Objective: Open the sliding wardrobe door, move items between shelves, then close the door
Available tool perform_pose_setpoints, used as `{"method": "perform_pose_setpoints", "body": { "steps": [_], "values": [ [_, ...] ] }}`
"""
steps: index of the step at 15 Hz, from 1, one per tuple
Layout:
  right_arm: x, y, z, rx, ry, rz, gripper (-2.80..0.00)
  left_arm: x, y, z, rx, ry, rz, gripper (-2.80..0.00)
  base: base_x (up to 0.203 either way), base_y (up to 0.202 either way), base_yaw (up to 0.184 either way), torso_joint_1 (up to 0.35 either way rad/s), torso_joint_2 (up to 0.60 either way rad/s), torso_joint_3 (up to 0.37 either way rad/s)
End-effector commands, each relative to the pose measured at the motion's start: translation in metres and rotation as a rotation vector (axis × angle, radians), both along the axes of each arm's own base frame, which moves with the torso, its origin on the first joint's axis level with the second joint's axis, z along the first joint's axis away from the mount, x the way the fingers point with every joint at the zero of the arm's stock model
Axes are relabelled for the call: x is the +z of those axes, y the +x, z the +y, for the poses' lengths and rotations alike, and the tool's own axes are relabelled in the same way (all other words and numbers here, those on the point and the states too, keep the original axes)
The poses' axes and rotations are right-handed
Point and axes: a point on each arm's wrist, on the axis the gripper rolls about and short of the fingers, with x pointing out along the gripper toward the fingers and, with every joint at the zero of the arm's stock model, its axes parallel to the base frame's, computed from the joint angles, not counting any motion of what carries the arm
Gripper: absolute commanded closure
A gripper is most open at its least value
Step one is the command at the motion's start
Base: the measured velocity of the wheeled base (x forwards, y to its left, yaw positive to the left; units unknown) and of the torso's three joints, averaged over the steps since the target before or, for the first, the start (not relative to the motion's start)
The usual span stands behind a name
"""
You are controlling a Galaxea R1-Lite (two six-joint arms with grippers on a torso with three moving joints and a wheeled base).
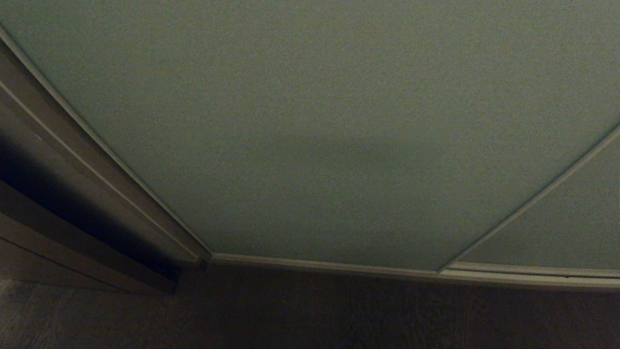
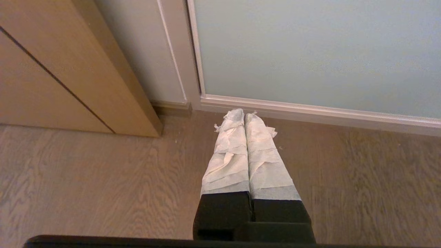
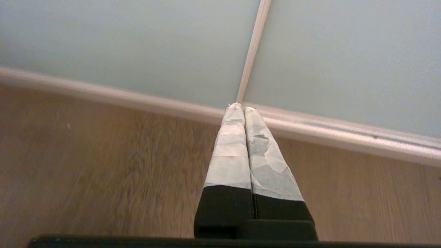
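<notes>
The pale grey-green sliding wardrobe door (image 1: 319, 131) fills the head view and stands closed; a second like panel (image 1: 562, 232) joins it at a thin beige strip. The items and the shelves are hidden behind the doors. Neither arm shows in the head view. My left gripper (image 2: 244, 113) is shut and empty, pointing down at the floor near the door's left bottom corner (image 2: 310, 51). My right gripper (image 3: 243, 108) is also shut and empty, hanging over the floor in front of the seam between the two door panels (image 3: 137, 44).
A dark brown wooden side panel (image 1: 72, 194) stands left of the doors, also seen as a tan panel (image 2: 62, 75). A beige bottom rail (image 1: 339, 266) runs along the foot of the doors. Wood-grain floor (image 2: 86, 186) lies below both grippers.
</notes>
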Motion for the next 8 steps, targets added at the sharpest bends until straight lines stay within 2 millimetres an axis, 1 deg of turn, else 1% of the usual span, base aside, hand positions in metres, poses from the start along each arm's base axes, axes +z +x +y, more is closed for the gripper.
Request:
{"method": "perform_pose_setpoints", "body": {
  "steps": [1,8],
  "values": [
    [-0.0042,-0.0018,0.0001,0.000,0.002,-0.013,0.00,0.0001,0.0001,0.0000,0.000,0.000,0.001,0.00,0.000,0.000,0.000,0.000,0.00,0.000],
    [-0.0042,-0.0018,-0.0003,-0.016,0.005,-0.013,0.00,0.0001,0.0001,0.0000,0.000,0.000,0.001,0.00,0.000,0.000,0.000,0.000,0.00,0.000]
  ]
}}
